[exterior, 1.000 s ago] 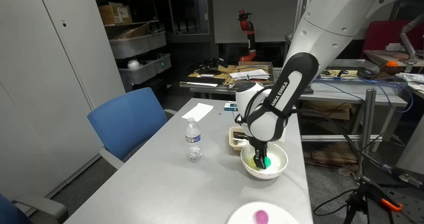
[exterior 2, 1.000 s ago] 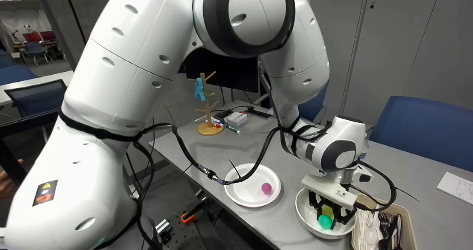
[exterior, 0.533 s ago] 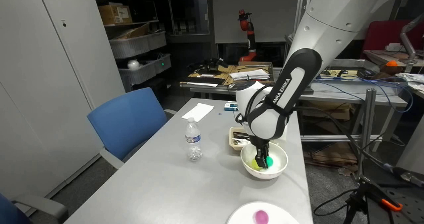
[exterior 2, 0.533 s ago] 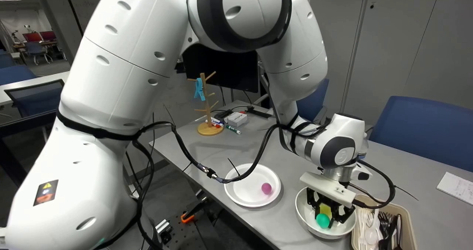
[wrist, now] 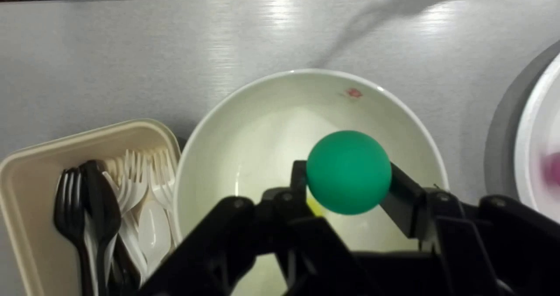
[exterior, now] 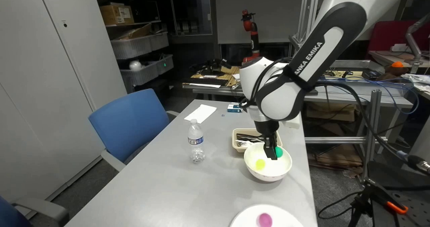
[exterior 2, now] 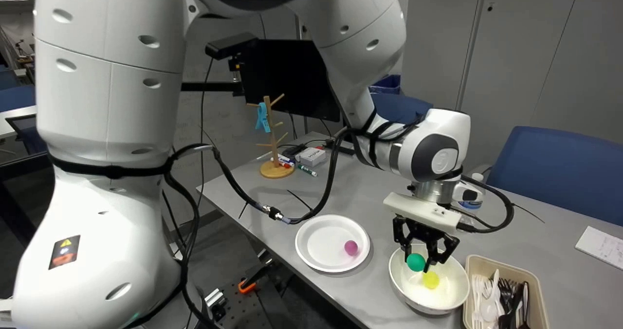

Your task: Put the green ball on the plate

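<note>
The green ball (exterior 2: 416, 262) is held between the two black fingers of my gripper (exterior 2: 418, 265), just above the white bowl (exterior 2: 405, 290). The wrist view shows the green ball (wrist: 348, 172) with a finger against each side. In an exterior view the ball (exterior: 278, 152) is partly behind the fingers. The flat white plate (exterior 2: 314, 246) lies beside the bowl, with a small pink ball (exterior 2: 351, 247) on it. The plate (exterior: 245, 217) is cut off at the bottom of an exterior view. Its rim (wrist: 523, 156) shows at the right edge of the wrist view.
A yellow ball (exterior 2: 431, 280) lies in the bowl. A beige tray (exterior 2: 535, 290) of plastic cutlery stands close beside the bowl, opposite the plate. A water bottle (exterior: 196, 141) stands on the table. A wooden stand (exterior 2: 276, 168) and markers are beyond the plate.
My gripper has risen from inside the bowl with the green ball between its fingers. The yellow ball stays behind in the bowl. The plate and pink ball have not moved.
</note>
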{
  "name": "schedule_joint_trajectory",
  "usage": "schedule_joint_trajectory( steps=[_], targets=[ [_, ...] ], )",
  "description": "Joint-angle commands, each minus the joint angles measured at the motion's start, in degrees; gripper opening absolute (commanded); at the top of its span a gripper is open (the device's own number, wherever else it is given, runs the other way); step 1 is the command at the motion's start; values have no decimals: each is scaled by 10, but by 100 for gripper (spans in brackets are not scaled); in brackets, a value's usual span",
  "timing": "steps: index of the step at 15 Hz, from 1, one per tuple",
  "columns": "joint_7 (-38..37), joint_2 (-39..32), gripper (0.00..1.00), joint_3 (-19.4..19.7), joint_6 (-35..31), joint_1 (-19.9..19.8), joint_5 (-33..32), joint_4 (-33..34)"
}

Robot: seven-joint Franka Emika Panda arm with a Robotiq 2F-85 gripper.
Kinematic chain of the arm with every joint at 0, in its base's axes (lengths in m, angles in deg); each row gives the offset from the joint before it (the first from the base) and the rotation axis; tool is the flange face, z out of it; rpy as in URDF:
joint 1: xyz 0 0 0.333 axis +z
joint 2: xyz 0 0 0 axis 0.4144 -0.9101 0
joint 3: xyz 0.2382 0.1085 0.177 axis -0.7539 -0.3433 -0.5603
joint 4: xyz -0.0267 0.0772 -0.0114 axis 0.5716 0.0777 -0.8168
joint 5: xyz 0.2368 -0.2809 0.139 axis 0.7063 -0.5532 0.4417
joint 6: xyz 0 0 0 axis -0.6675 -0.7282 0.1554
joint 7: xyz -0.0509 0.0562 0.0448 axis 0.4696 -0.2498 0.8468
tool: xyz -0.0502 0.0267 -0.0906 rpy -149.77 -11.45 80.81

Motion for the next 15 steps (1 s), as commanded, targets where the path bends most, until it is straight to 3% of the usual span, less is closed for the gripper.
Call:
schedule_joint_trajectory(
  steps=[1, 6, 15],
  targets=[
    [10, 73, 19, -24, 4, 9, 1, -62],
    [0, 98, 19, -63, -25, 33, 9, -104],
    [-22, 38, 19, -118, -145, 86, 19, -117]
  ],
)
